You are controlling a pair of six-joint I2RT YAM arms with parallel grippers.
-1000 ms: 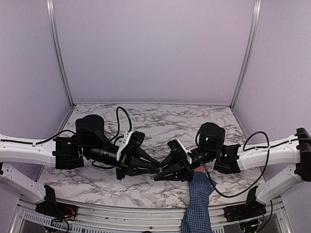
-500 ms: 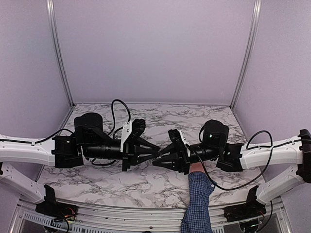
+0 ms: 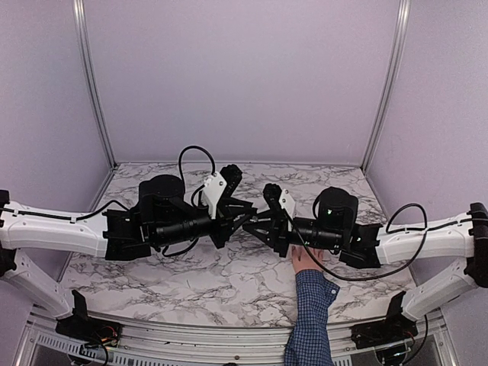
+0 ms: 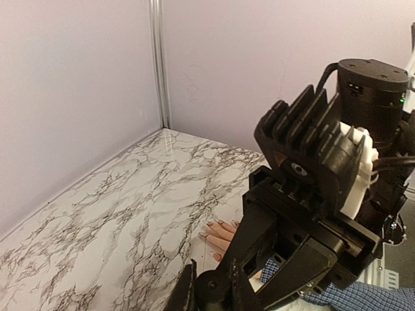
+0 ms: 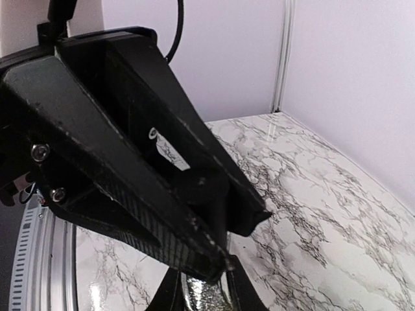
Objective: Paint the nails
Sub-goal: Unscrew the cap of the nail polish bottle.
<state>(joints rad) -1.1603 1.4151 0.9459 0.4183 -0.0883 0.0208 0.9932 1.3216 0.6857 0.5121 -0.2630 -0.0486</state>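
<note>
marbled tabletop (image 3: 229, 282) carries the hand (image 3: 305, 258) near right; its nails (image 4: 209, 225) look unpainted. left pincer (image 3: 242, 217) clenches the dark cap (image 4: 211, 288), right pincer (image 3: 255, 227) grips the glittery bottle (image 5: 204, 295); polish only being opened, i judge, all painting left.

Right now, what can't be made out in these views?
Nails: left wrist view, too small to judge paint; from the top, the right arm covers them.
Bottle: right wrist view, cut by the bottom edge.
Cap: right wrist view, left hand covers most of it.
</note>
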